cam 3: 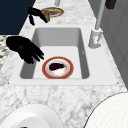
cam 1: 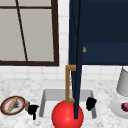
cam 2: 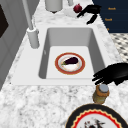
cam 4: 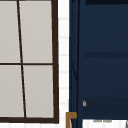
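Left of the sink (cam 2: 70,37), on the marble counter (cam 2: 37,100), stands a small amber jar with a silver lid (cam 2: 100,93). It is upright, so its long axis runs straight up and down and the lid faces the ceiling. It sits just beside a round plate with a red and black rim (cam 2: 96,117), on the side nearer the sink.

The left hand (cam 2: 113,75) hovers beside the jar, nearer the sink, with its fingers relaxed and stretched towards the sink, gripping nothing. I cannot tell whether it touches the lid.

The jar looks rigid, light and smooth. If it is glass, it may slip or crack when knocked. The sides just under the lid look like the safest place to hold it.

Inside the sink lies a white plate with an orange-red rim (cam 2: 70,72), carrying a dark purple aubergine (cam 2: 70,60). A pale grey tap (cam 2: 32,37) stands behind the sink.

The right hand (cam 3: 23,48) floats over the sink's front right corner, fingers spread wide and holding nothing.

Right of the sink is a plain white plate (cam 1: 116,106) with a dark red fruit (cam 1: 125,107), and behind it a grey canister (cam 1: 123,82).

Above the sink, a navy cabinet door (cam 1: 77,50) with a brass handle (cam 1: 68,82) stands open beside a dark-framed window (cam 1: 27,32). A red ball (cam 1: 66,116) shows in front of the sink.
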`<act>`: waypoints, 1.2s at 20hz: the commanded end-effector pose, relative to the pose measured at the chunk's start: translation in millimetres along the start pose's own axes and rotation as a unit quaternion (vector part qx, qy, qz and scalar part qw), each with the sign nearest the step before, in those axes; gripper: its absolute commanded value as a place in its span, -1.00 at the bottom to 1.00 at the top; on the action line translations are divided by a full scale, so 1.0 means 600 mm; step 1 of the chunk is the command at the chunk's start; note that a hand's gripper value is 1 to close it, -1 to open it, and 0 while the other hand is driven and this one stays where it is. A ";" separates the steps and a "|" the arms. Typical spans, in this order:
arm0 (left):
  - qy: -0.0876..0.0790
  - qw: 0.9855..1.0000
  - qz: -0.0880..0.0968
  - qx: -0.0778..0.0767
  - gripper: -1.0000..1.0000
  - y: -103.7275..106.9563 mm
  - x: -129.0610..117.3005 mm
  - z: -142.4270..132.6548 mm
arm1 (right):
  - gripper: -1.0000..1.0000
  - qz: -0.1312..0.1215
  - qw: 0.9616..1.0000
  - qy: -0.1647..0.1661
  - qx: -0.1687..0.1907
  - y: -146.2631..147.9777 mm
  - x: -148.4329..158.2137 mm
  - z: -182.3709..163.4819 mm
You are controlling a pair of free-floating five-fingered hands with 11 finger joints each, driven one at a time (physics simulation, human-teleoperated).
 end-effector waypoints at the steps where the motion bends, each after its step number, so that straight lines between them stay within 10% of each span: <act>1: 0.000 1.000 0.001 0.000 -1.00 0.000 0.000 0.000 | 0.00 0.000 1.000 0.000 -0.001 0.000 0.000 0.000; 11: -0.009 0.999 -0.007 0.051 -1.00 0.010 0.000 0.035 | 0.00 -0.005 0.998 -0.013 0.057 0.024 0.013 0.019; 15: -0.005 0.996 -0.022 0.089 -1.00 0.015 0.004 0.051 | 0.00 -0.005 0.998 -0.013 0.057 0.025 0.013 0.019; 18: -0.011 0.997 -0.019 0.077 -1.00 0.007 0.005 0.034 | 0.00 -0.006 0.998 -0.013 0.057 0.025 0.013 0.019; 24: -0.005 0.995 -0.028 0.100 -1.00 0.027 0.014 0.047 | 0.00 -0.006 0.998 -0.013 0.057 0.025 0.013 0.019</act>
